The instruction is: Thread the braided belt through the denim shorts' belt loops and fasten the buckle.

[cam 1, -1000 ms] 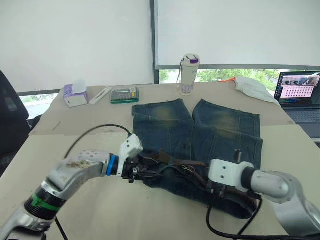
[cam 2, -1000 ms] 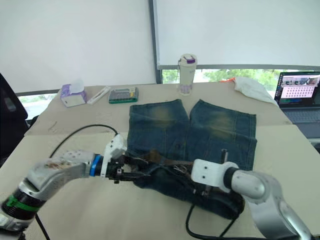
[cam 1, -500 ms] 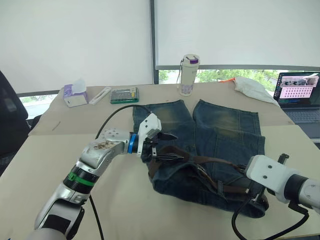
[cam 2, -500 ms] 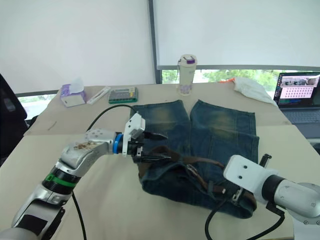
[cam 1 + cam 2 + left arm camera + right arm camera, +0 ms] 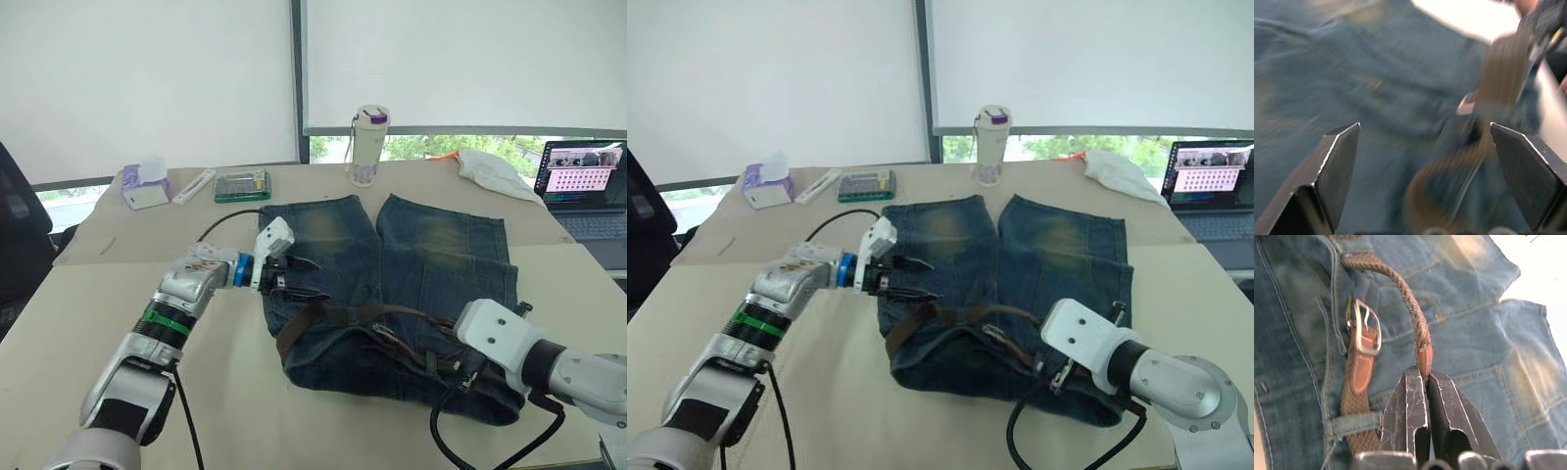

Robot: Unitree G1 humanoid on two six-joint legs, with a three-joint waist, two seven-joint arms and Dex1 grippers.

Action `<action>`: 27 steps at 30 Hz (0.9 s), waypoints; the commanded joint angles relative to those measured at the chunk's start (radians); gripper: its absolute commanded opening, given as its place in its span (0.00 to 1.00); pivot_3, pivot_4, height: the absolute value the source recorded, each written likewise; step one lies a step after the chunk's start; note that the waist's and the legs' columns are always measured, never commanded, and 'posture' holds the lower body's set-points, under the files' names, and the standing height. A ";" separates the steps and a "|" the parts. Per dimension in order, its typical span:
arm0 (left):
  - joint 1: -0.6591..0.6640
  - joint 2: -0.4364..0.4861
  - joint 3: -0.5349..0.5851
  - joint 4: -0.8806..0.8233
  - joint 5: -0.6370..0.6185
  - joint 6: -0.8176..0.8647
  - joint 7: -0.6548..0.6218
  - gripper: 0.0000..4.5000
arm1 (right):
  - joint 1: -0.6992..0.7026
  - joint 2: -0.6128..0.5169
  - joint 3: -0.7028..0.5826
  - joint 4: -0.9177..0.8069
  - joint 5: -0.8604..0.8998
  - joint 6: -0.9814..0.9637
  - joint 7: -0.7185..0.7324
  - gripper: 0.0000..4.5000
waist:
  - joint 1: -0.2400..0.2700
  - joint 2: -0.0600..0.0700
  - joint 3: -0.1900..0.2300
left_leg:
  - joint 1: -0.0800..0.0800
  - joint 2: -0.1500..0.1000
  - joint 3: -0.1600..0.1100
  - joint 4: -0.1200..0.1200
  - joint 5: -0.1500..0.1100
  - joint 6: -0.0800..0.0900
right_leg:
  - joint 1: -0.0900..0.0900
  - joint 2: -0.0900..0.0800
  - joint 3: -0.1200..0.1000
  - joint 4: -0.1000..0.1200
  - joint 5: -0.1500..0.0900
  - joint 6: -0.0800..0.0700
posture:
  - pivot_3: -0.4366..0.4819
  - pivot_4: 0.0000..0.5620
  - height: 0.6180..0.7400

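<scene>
One pair of denim shorts (image 5: pixel 392 284), lying flat at the middle of the bench (image 5: pixel 98 284), legs toward the top of the frame and waistband toward the bottom. One braided belt (image 5: pixel 338 318), running along the waistband from centre-left to lower right, looped up at its left part. One buckle (image 5: pixel 1367 327), silver, resting on the denim beside a tan leather tab in the right wrist view. One belt loop (image 5: pixel 1354 423) plainly seen there, with the braided strap passing under it.

Two pincers. Left pincer (image 5: pixel 299 279), left of centre over the upper left edge of the shorts, fingers spread wide and holding nothing; in the left wrist view both black fingers (image 5: pixel 1334 166) stood far apart with denim and belt beyond them. Right pincer (image 5: pixel 1422 396), at the lower right of the frame by the waistband, closed tight on the leather tip of the belt, the braid arching up and away from it.

Along the far edge of the bench: one tissue box (image 5: pixel 144 184) at upper left, one green calculator (image 5: pixel 242 185), one bottle (image 5: pixel 369 146) at top centre, one white cloth (image 5: pixel 495 171), one laptop (image 5: pixel 588 191) at the right edge.
</scene>
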 commanded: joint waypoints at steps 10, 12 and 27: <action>-0.029 -0.129 -0.022 0.224 0.150 -0.148 -0.090 0.43 | 0.033 0.002 -0.006 -0.030 0.004 -0.042 -0.047 0.00 | -0.004 -0.001 0.000 | -0.001 0.000 0.000 0.003 0.000 0.001 | 0.000 0.001 0.000 0.006 0.000 0.000 | 0.48 0.27 1.00; -0.032 -0.138 -0.002 0.221 0.113 -0.073 -0.147 0.29 | 0.041 0.002 -0.007 -0.030 0.003 -0.045 -0.050 0.00 | -0.004 0.000 0.000 | -0.001 0.000 0.000 0.003 -0.001 0.001 | 0.000 0.001 0.000 0.007 0.000 0.000 | 0.48 0.27 1.00; 0.026 0.086 -0.119 -0.159 -0.215 0.599 -0.305 0.01 | 0.056 -0.022 0.019 0.013 -0.023 -0.112 -0.056 0.00 | -0.031 0.004 -0.003 | 0.000 -0.001 -0.003 0.007 -0.002 0.003 | 0.000 0.001 0.000 0.012 -0.002 0.002 | 0.48 0.27 1.00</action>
